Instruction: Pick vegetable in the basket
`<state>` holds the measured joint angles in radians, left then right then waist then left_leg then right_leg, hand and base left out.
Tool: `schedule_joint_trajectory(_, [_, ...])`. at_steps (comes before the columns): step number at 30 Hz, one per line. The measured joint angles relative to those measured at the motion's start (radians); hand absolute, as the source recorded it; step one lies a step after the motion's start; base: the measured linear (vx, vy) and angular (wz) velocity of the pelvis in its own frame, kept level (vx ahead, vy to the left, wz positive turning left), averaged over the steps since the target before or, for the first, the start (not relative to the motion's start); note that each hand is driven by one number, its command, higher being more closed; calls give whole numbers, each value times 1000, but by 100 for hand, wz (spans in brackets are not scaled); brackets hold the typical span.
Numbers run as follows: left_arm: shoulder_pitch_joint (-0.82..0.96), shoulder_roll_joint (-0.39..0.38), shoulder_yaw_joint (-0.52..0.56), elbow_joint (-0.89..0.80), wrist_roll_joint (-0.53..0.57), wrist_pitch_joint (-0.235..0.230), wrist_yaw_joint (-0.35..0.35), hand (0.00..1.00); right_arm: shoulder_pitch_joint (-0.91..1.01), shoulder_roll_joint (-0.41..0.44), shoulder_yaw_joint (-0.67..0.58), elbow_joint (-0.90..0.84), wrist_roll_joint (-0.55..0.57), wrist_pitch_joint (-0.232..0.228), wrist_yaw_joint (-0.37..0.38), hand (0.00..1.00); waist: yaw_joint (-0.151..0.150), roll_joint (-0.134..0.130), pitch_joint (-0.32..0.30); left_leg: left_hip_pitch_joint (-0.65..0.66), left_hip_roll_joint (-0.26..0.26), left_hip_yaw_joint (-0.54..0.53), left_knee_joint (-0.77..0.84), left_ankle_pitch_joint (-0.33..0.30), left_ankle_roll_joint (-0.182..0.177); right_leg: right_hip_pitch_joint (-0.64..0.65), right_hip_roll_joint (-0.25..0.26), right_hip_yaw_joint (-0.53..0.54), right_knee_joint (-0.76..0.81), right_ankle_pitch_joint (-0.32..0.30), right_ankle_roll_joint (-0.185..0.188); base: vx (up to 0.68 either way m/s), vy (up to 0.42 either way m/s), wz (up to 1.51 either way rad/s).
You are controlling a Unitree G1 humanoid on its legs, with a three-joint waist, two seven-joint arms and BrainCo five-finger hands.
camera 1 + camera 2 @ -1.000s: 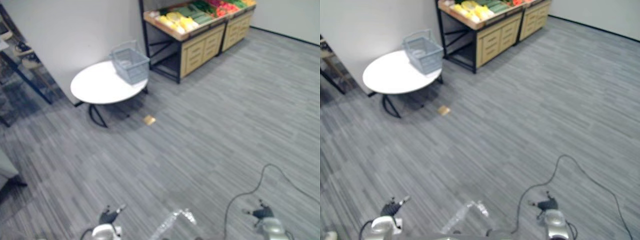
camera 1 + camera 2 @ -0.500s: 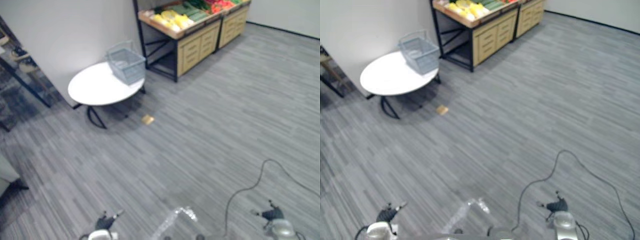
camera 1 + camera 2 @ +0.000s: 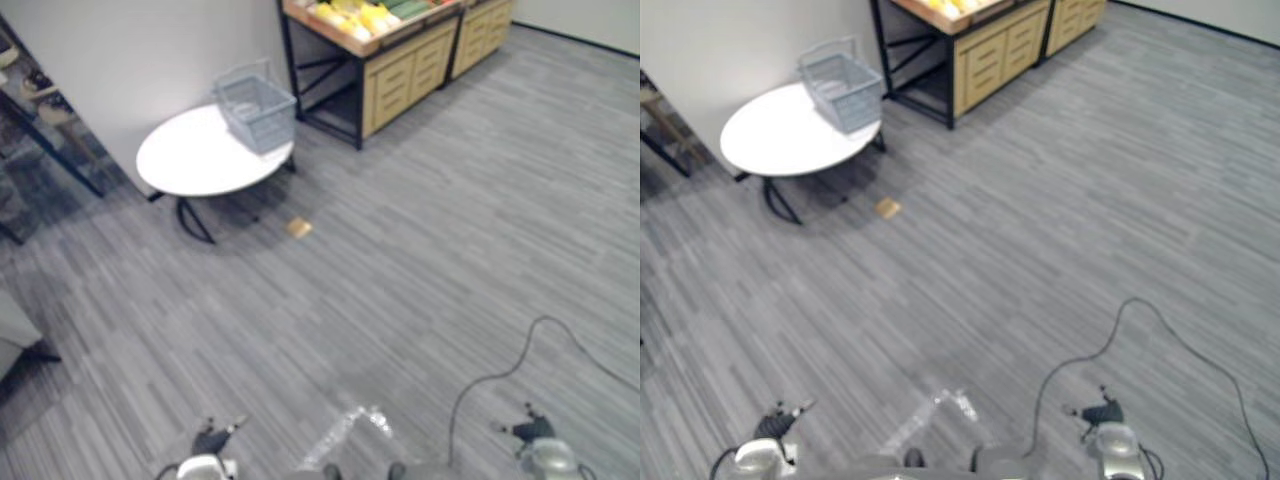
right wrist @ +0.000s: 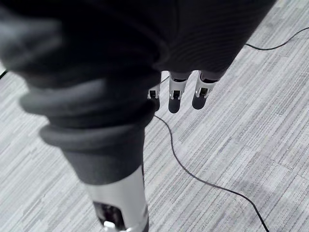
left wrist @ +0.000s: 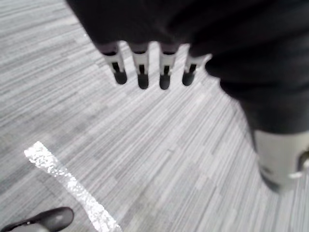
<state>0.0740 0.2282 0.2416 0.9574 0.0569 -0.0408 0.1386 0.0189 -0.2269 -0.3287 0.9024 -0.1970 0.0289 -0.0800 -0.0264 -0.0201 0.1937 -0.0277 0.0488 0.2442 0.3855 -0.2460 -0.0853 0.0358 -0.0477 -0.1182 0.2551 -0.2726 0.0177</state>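
Left hand: The left hand (image 5: 164, 63) is held low over the grey floor (image 3: 430, 220), at the near edge of the head views on the robot's left. Its fingers (image 5: 141, 67) are stretched straight, side by side, tips pointed down at the floor. Nothing is grasped.
Right hand: The right hand (image 4: 176, 86) is held low over the floor on the robot's right, well apart from the left hand. Its fingers (image 4: 205, 85) are likewise straight and relaxed, and nothing is held in them.
Basket: A grey wire basket (image 3: 257, 108) with its handle raised is set upright on the far right edge of the table, on the side nearest the stand.
Table: A round white table (image 3: 190, 165) on dark legs is placed by the pale wall, far from both hands.
Vegetables: Yellow vegetables (image 3: 362, 14) and green vegetables (image 3: 408, 7) are piled on top of the stand, apart from the basket and well apart from both hands.
Stand: A wooden stand (image 3: 405, 75) with drawer fronts and a black frame is set just beyond the table, at the far edge of the scene.
Floor: A small tan piece (image 3: 299, 228) is seen lying on the floor near the table's legs. A shiny strip (image 3: 345, 430) is seen on the floor between the two hands.
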Motion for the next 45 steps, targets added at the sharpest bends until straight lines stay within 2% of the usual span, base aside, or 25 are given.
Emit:
schedule_joint_trajectory(3, [16, -35, 32, -13, -14, 2, 4, 0, 7, -13, 25, 8, 1, 6, -1, 0, 10, 23, 33, -162, 150, 39, 508, 64, 5, 74, 44, 22, 46, -52, -19, 160, -61, -21])
schedule_joint_trajectory(5, [18, -43, 27, -11, -15, 8, 4, 0, 4, -13, 25, 15, 2, 13, -4, 0, 21, 12, 50, -230, 179, 55, 637, 94, 21, 109, 37, 43, 51, -77, -33, 256, 14, -28])
schedule_joint_trajectory(8, [-3, -44, 13, -13, -15, 6, 5, 0, -24, -27, 25, 17, 11, 16, -4, 0, 32, -11, 54, -328, 137, 108, 428, -8, 12, 120, -24, 68, 10, -87, -11, 313, 74, -24])
schedule_joint_trajectory(12, [-5, -44, -38, -8, -14, 6, 7, 0, -36, -41, 20, 44, 14, 12, -5, 0, 43, 0, 53, -369, 84, 158, -14, 134, 35, 213, -80, 61, -93, -75, 40, 464, 188, -13])
schedule_joint_trajectory(13, [3, -45, -43, -1, -14, 6, 6, 0, -34, -38, 21, 60, 13, 12, -5, 0, 56, 5, 50, -365, 81, 140, -25, 182, 77, 215, -85, 70, -48, -93, 68, 566, 303, -25])
schedule_joint_trajectory(14, [5, -47, -42, 16, -14, 6, 5, 0, -35, -14, 20, 68, 12, 13, -4, 0, 66, -16, 47, -346, 44, 130, 2, 194, 131, 203, -121, 73, 60, -102, 86, 621, 329, 4])
schedule_joint_trajectory(15, [4, -48, -43, 20, -14, 6, 3, 0, -33, 10, 13, 79, 11, 12, -4, 0, 55, -59, 45, -324, -3, 131, 22, 140, 159, 146, -169, 75, 229, -72, 138, 659, 320, 27])
schedule_joint_trajectory(16, [3, -49, -46, 20, -13, 6, 0, 0, -33, 17, 11, 85, 11, 12, -4, 0, 53, -72, 51, -308, -18, 129, 40, 113, 166, 115, -185, 84, 335, -30, 166, 819, 339, 49])
schedule_joint_trajectory(17, [5, -49, -46, 22, -12, 11, -7, 0, -30, 32, 11, 94, 10, 16, -5, 0, 56, -95, 59, -251, -45, 117, 54, 62, 172, 55, -203, 119, 544, 103, 207, 681, 251, 42])
schedule_joint_trajectory(18, [7, -50, -50, 21, -12, 16, -10, 0, -26, 36, 12, 93, 10, 15, -5, 0, 54, -97, 59, -202, -63, 98, 53, 32, 176, 9, -206, 131, 691, 134, 241, 912, 283, 56])
schedule_joint_trajectory(19, [6, -51, -58, 14, -12, 20, -11, 0, -26, 36, 21, 86, 10, 15, -5, 0, 48, -85, 66, -93, -82, 68, 9, 16, 185, -61, -207, 111, 878, 122, 220, 511, 134, 42])
schedule_joint_trajectory(20, [5, -51, -60, 12, -12, 20, -11, 0, -27, 36, 24, 81, 10, 14, -5, 0, 48, -81, 68, -70, -84, 62, -7, 16, 185, -75, -205, 105, 903, 116, 209, 608, 142, 44])
schedule_joint_trajectory(21, [2, -51, -70, 0, -12, 21, -11, 0, -26, 36, 25, 52, 10, 10, -4, 0, 41, -53, 69, 18, -85, 24, -76, 16, 184, -131, -188, 69, 946, 87, 158, 539, 96, 50])
schedule_joint_trajectory(23, [-12, -45, -88, -12, -13, 18, -8, 0, -26, 35, 24, 11, 10, -1, -6, 0, 22, -20, 72, 125, -84, -36, -165, 18, 182, -219, -164, 20, 906, 51, 98, 523, 65, 76])
schedule_joint_trajectory(25, [-51, -47, -98, -13, -13, 16, -6, 0, -35, 27, 24, -5, 10, -6, -7, 0, -2, 4, 86, 206, -71, -114, -217, 18, 181, -304, -129, 0, 630, 20, 49, 541, -95, 106])
schedule_joint_trajectory(27, [-80, -47, -114, -14, -13, 5, -5, 0, -25, 18, 22, -11, 9, -4, -11, 0, -10, 10, 88, 226, -53, -165, -222, 18, 176, -333, -106, 31, 293, 49, 73, 473, -157, 112])
schedule_joint_trajectory(29, [-88, -46, -121, -14, -13, -5, -5, 0, -15, 15, 15, -41, 5, 0, -15, 0, -29, 3, 86, 248, -33, -204, -227, -1, 111, -341, -105, 99, 39, 127, 78, 503, -265, 129])
schedule_joint_trajectory(30, [-78, -40, -119, -13, -12, -5, -5, 0, -14, 12, 13, -74, -2, 10, -22, 0, -25, -21, 83, 279, -28, -214, -225, -38, 59, -347, -117, 156, -41, 167, 101, 537, -339, 111])
schedule_joint_trajectory(32, [-52, -39, -119, 2, -5, -3, -7, 0, -19, -10, 20, -149, -31, 12, -24, 0, -25, -15, 84, 305, 9, -259, -173, -93, 22, -367, -93, 166, 109, 245, 144, 529, -413, 79])
schedule_joint_trajectory(34, [-18, -43, -121, 2, -5, -5, -8, 0, -38, -48, 32, -229, -64, 12, -27, 0, -24, 7, 81, 221, 58, -261, 52, -85, 6, -366, -78, 118, 214, 157, 106, 539, -446, 63])
schedule_joint_trajectory(35, [-5, -51, -121, 3, -5, -4, -8, 0, -59, -82, 37, -277, -100, 10, -41, 0, -24, 34, 92, 139, 104, -255, 259, -24, 1, -326, -57, 79, 230, 118, 76, 446, -350, 43])
schedule_joint_trajectory(37, [38, -55, -122, 3, -6, -3, -8, 0, -110, -131, 89, -332, -121, 9, -71, 0, -1, 47, 107, 23, 206, -163, 593, 91, 26, -206, -35, 48, 226, 51, 32, 467, -288, 18])
schedule_joint_trajectory(39, [41, -57, -121, 3, -6, -2, -6, 0, -135, -137, 107, -356, -125, 9, -90, 0, 10, 31, 131, -13, 255, -64, 701, 64, 69, -103, -33, 40, 179, 29, 23, 417, -204, 11])
schedule_joint_trajectory(42, [49, -68, -118, -3, -5, -2, -5, 0, -200, -172, 148, -382, -176, 9, -113, 0, 26, 40, 131, -120, 234, 77, 601, 31, 66, 20, -59, 14, 68, 20, 23, 350, -84, 19])
schedule_joint_trajectory(45, [46, -69, -116, -6, -5, -2, 1, 0, -269, -213, 184, -385, -207, 9, -119, 0, 30, 41, 133, -185, 156, 170, 235, 32, 51, 94, -86, -20, -3, 4, 50, 360, 71, 21])
